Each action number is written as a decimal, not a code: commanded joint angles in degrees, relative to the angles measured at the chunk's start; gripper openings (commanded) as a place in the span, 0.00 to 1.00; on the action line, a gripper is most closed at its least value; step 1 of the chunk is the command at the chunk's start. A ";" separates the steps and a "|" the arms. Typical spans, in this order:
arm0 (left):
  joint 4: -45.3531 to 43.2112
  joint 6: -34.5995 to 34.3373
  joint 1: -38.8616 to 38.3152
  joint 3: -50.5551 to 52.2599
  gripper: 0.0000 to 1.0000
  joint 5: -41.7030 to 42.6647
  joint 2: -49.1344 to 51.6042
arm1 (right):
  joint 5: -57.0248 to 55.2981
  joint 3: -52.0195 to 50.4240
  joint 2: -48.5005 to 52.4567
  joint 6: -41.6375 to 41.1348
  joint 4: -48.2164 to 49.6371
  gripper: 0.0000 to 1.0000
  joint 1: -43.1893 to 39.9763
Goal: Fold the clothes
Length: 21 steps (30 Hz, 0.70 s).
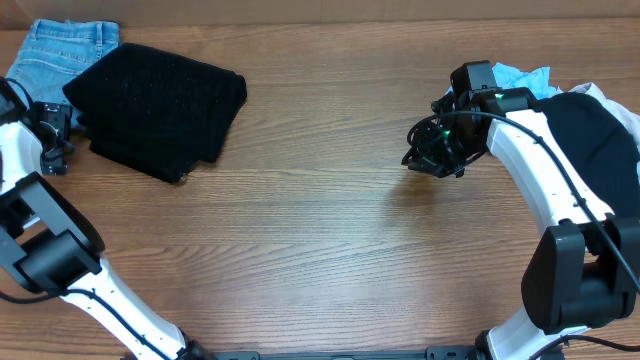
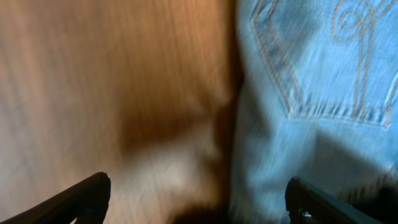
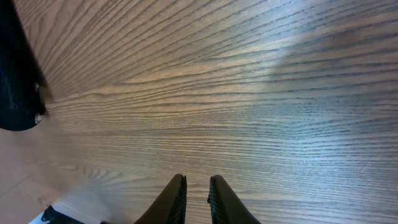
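A folded black garment (image 1: pixel 160 110) lies at the back left of the table, partly over folded blue jeans (image 1: pixel 65 55). My left gripper (image 1: pixel 55 150) hovers at the left edge beside them. In the left wrist view it is wide open (image 2: pixel 199 199) and empty, straddling the edge of the jeans (image 2: pixel 311 93), though the view is blurred. My right gripper (image 1: pixel 420 158) is over bare wood right of centre. In the right wrist view its fingers (image 3: pixel 197 193) are almost together with nothing between them. A pile of unfolded clothes sits at the far right, a black garment (image 1: pixel 590 130) on top.
A light blue cloth (image 1: pixel 520 75) and a white one (image 1: pixel 600 92) stick out of the right pile. A dark shape (image 3: pixel 15 74) shows at the left edge of the right wrist view. The wooden table (image 1: pixel 320 230) spans the middle.
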<state>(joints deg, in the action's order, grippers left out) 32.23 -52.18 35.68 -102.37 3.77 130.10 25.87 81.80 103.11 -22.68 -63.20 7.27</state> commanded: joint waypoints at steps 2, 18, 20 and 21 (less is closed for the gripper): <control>-6.12 -0.42 0.92 -0.33 0.90 2.25 3.61 | -0.33 0.66 -2.08 0.50 0.02 0.18 0.17; -22.36 -4.63 -2.73 -0.35 0.13 9.51 14.62 | -0.33 0.66 -2.08 0.42 -0.13 0.22 0.17; -20.11 -3.13 -2.43 -0.35 0.04 13.44 14.53 | -0.31 0.66 -2.08 0.42 -0.13 0.21 0.17; -18.18 -3.15 -2.14 -0.35 0.04 14.49 14.53 | -0.31 0.66 -2.08 0.42 -0.15 0.22 0.17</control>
<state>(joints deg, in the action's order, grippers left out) 8.73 -55.83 34.50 -104.29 11.03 140.86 25.89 81.80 103.04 -22.46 -63.51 7.27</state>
